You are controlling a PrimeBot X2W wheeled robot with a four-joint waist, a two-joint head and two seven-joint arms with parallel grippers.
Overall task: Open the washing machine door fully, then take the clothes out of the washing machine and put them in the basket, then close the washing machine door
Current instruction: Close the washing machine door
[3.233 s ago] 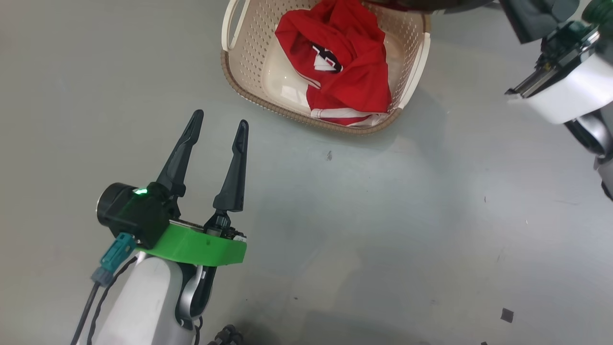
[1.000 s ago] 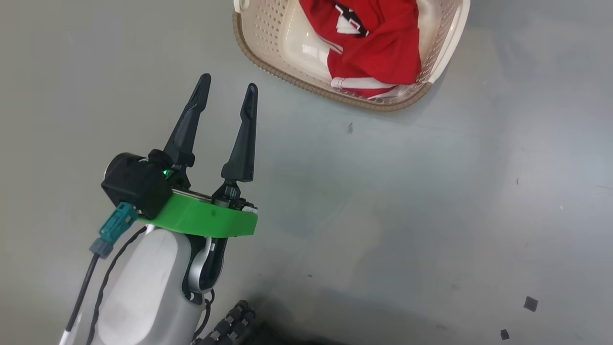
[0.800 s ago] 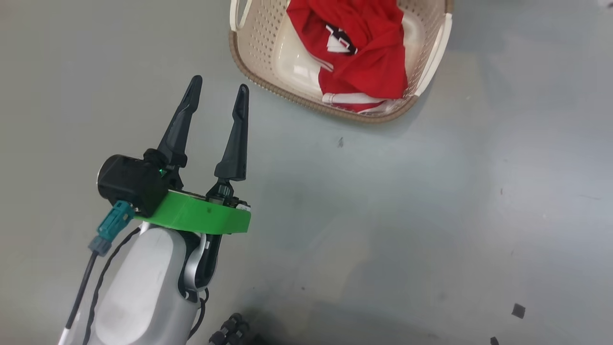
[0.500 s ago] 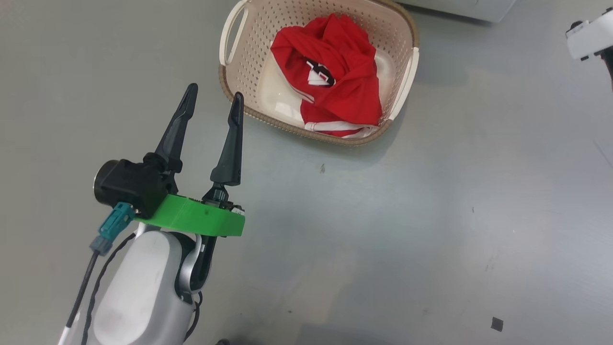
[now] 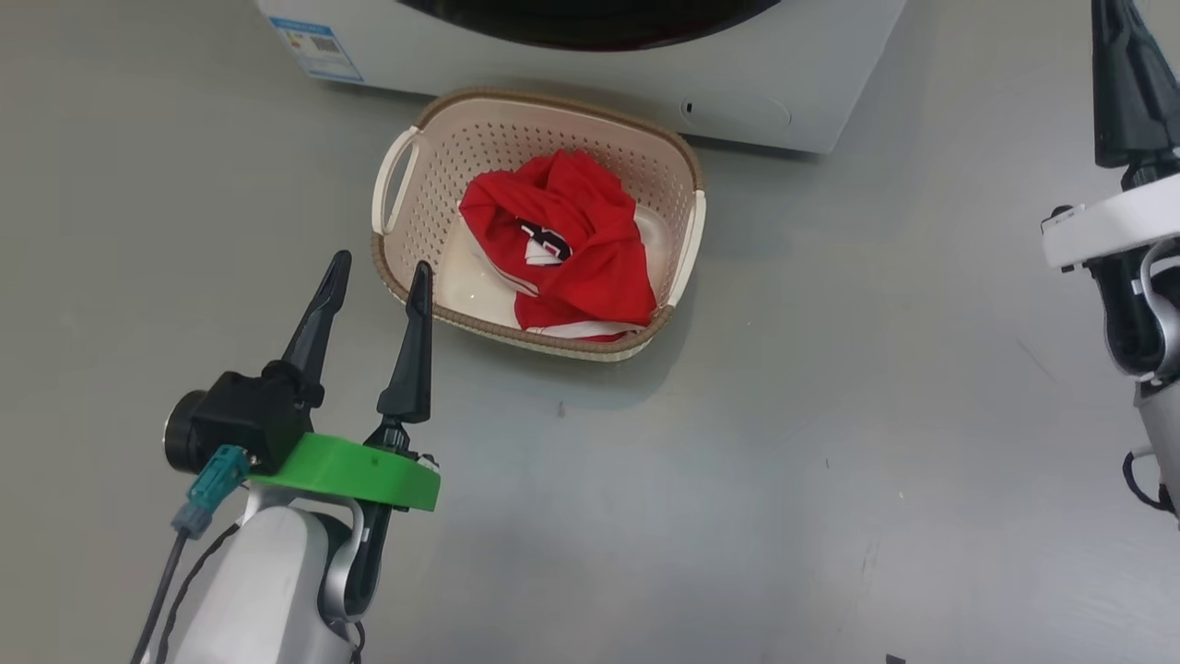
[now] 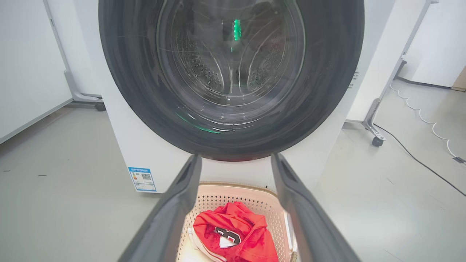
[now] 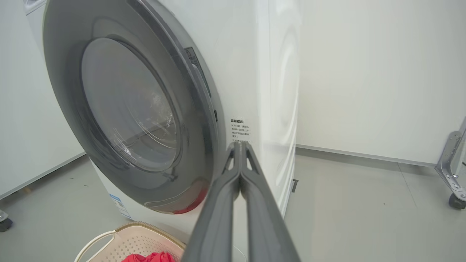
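The white washing machine (image 5: pixel 793 65) stands at the top of the head view. Its door (image 6: pixel 233 76), black-rimmed with a glass bowl, lies flat against its front (image 7: pixel 131 109). Directly before it on the floor sits the cream basket (image 5: pixel 406 171), holding the crumpled red clothes (image 5: pixel 572 249). My left gripper (image 5: pixel 382 266) hovers open and empty just left of the basket's near corner, pointing at the door (image 6: pixel 236 157). My right gripper (image 5: pixel 1123 74) is off to the right with its fingers pressed together (image 7: pixel 239 143), holding nothing, aimed at the door's right edge.
Grey floor surrounds the basket. A wheeled stand leg (image 6: pixel 376 138) and a floor cable (image 6: pixel 418 156) lie right of the machine, and a castor (image 7: pixel 457 200) shows at far right. A white panel (image 6: pixel 29 72) stands to the left.
The head camera has tilted up, bringing the machine's front and my right gripper into the picture. The basket and clothes have not moved. My left gripper stays open.
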